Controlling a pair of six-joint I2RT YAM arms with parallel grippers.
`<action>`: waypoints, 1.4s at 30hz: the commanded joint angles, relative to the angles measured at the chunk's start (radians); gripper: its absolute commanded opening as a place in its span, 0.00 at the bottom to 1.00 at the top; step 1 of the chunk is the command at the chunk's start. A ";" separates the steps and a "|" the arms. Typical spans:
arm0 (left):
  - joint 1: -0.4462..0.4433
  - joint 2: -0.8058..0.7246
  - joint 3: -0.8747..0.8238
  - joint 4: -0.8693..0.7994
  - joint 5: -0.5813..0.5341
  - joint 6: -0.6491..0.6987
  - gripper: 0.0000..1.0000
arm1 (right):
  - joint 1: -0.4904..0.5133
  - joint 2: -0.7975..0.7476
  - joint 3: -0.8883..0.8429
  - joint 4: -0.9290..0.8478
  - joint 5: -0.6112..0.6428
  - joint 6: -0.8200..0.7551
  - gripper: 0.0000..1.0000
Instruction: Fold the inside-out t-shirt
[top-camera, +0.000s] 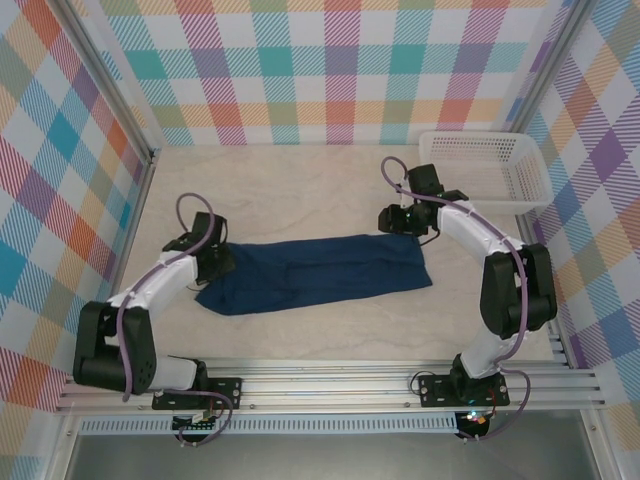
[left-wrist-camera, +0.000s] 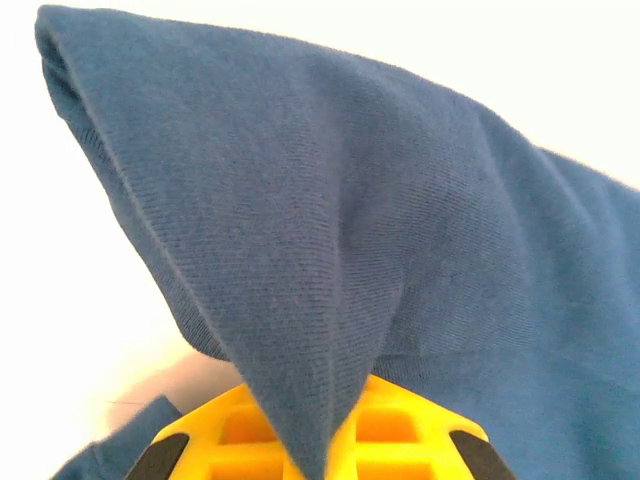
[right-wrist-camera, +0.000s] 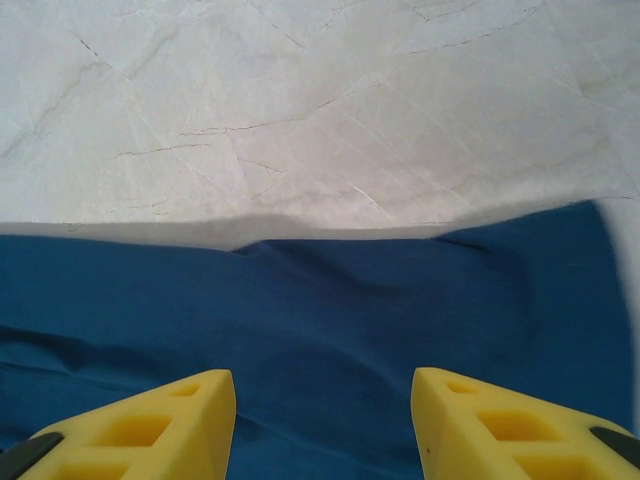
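The t-shirt (top-camera: 315, 272) lies banded across the table (top-camera: 300, 180). Left hand (left-wrist-camera: 318, 440) clamps its left end, perhaps several layers; right hand (right-wrist-camera: 322, 425), parted over the other end, should wait while the left alone lifts and folds its end over.

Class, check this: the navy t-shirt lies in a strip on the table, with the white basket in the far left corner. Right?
No. The top view shows the white basket in the far right corner; the t-shirt does lie in a strip.
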 joint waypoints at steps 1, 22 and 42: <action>0.026 -0.049 0.051 -0.101 -0.117 -0.016 0.00 | 0.008 -0.041 -0.018 -0.030 -0.022 -0.010 0.50; -0.543 0.196 0.497 -0.020 0.250 -0.443 0.00 | 0.008 -0.098 -0.078 -0.039 -0.034 -0.003 0.51; -0.659 0.586 0.812 -0.024 0.317 -0.427 0.00 | 0.008 -0.084 -0.170 -0.060 -0.059 0.037 0.51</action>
